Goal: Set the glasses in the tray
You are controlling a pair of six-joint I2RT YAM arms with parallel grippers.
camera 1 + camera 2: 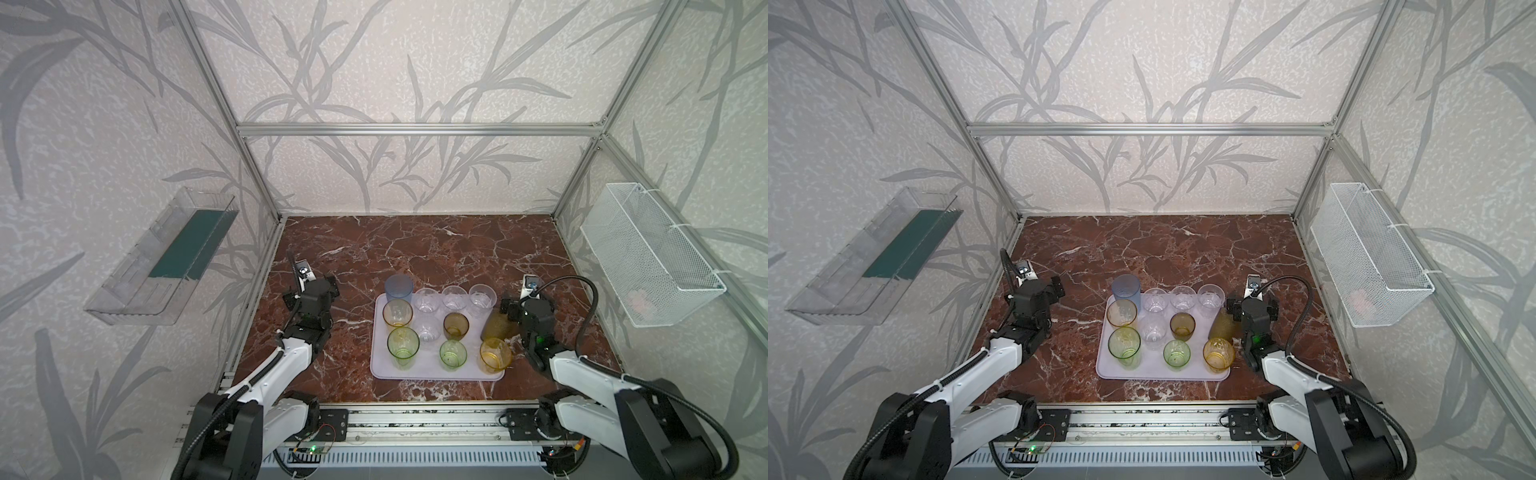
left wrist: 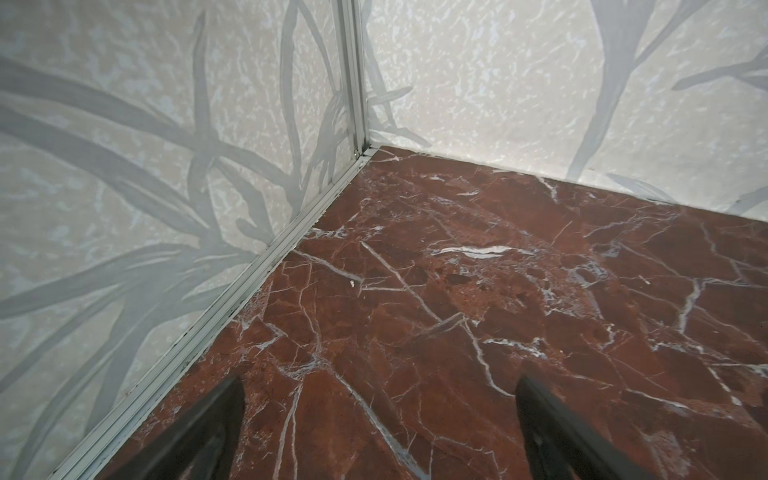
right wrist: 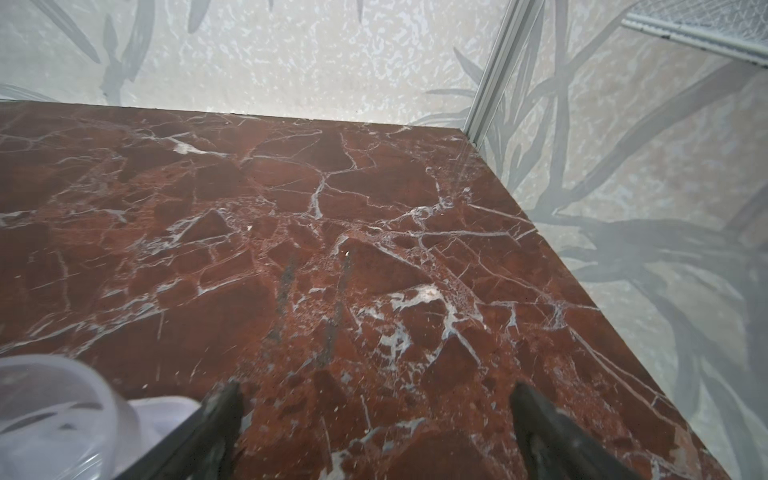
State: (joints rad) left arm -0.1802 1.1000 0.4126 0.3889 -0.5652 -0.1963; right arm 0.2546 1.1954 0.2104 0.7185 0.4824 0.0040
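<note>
- Right pincer: spread wide, empty, over bare surface just off the tray's far right corner.
- Left pincer: also spread wide and empty, near the surface's left edge, well apart from the tray.
- Just beside the right pincer: olive-brown tumbler at the tray's right edge. No open rim showing, so maybe upside down or tilted. Inside the rim or straddling it: cannot tell.
- Clear tumbler at the tray's far right corner, close to one finger in the right wrist view.
- Rest of the glasses upright on the tray: clear ones along the far edge, blue-grey tumbler at the far left corner, amber, green and brown toward the near edge.
- Judged nearly done, with only the olive-brown one in doubt.
- Handling, judged: light, thin-walled, slick-sided, easy to tip or squirt out of a grip. Packed close, so a risk of knocking neighbours.
- Hold: pinch across the wall at mid-height from the outer side, squeeze gently, lift straight up before shifting inward.
- Wire basket and clear bin on the side walls, not involved.
</note>
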